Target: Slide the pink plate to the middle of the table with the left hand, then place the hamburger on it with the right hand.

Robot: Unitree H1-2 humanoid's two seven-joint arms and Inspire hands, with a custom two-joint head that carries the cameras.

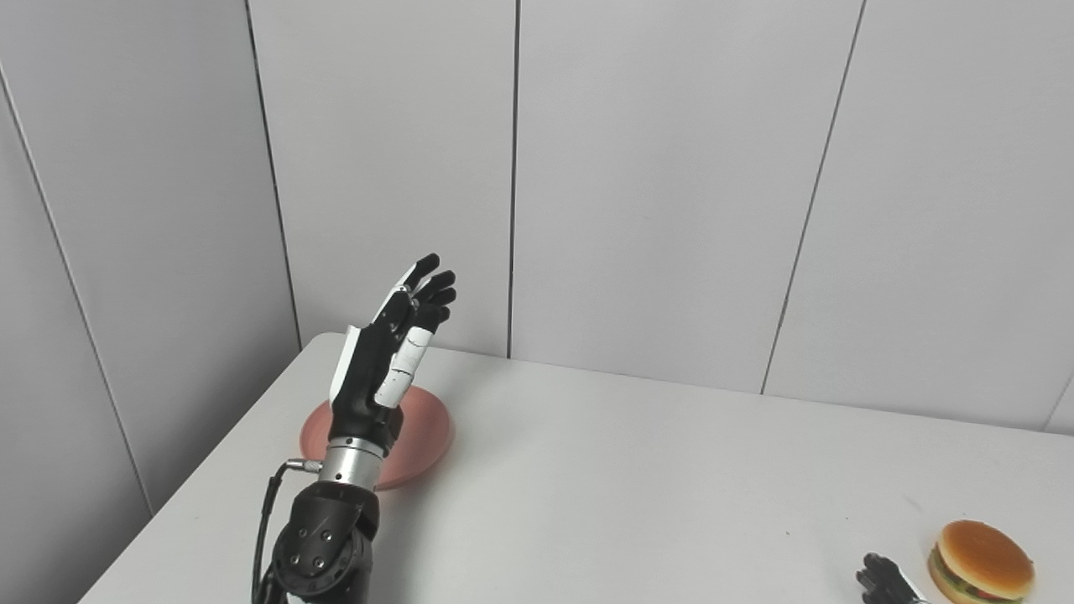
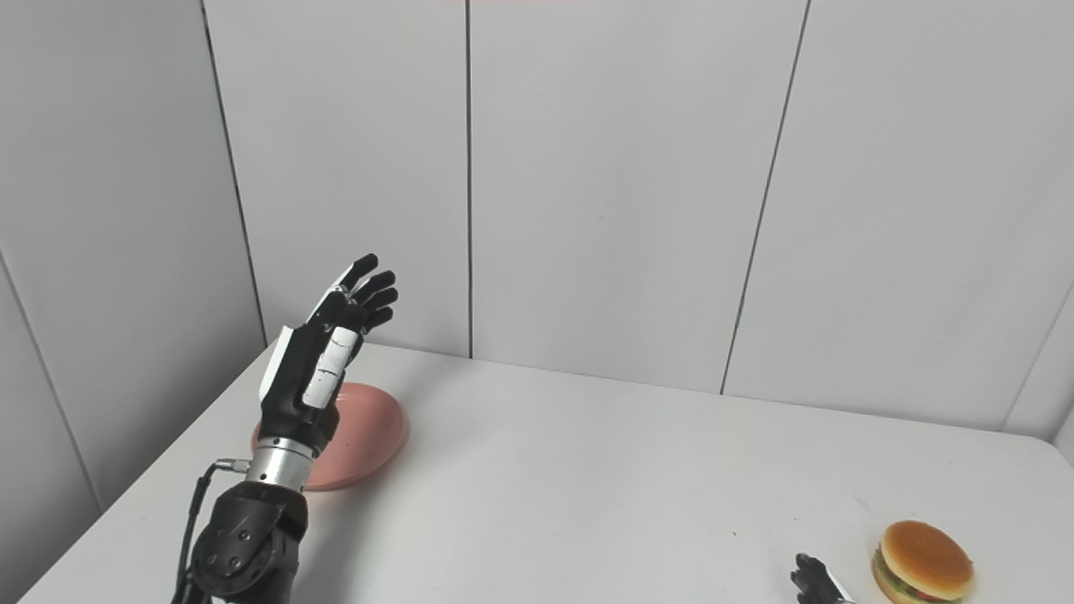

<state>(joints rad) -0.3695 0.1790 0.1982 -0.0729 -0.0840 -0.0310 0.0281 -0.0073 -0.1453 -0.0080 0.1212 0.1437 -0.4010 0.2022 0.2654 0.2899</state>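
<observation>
Raised above the far left part of the white counter [image 1: 638, 486], the left hand [image 1: 390, 356] is seen with its fingers [image 1: 432, 289] extended upward and slightly spread, holding nothing. Its palm is turned toward the right of the scene, and the thumb lies along the palm side. The forearm enters from the bottom edge at the left, with a black cable looped beside the wrist.

The pink plate [image 1: 428, 432] is observed lying flat on the counter near the far left corner, directly behind the left wrist as viewed from the head cameras. Part of the plate is hidden by the wrist and forearm; whether the hand is in contact with the plate cannot be told, though the hand appears lifted above it. The plate is well away from the middle of the counter.

The hamburger [image 2: 923, 560] is noted at the near right corner of the counter, resting upright, with bun, green lettuce and a red layer visible. Just to its left, only the fingertips of the right hand [image 2: 812, 579] are caught at the bottom edge; its state, spread or closed, cannot be told from so little. It is near the hamburger but not touching it.

Grey wall panels [image 1: 654, 184] are recorded behind the counter.
</observation>
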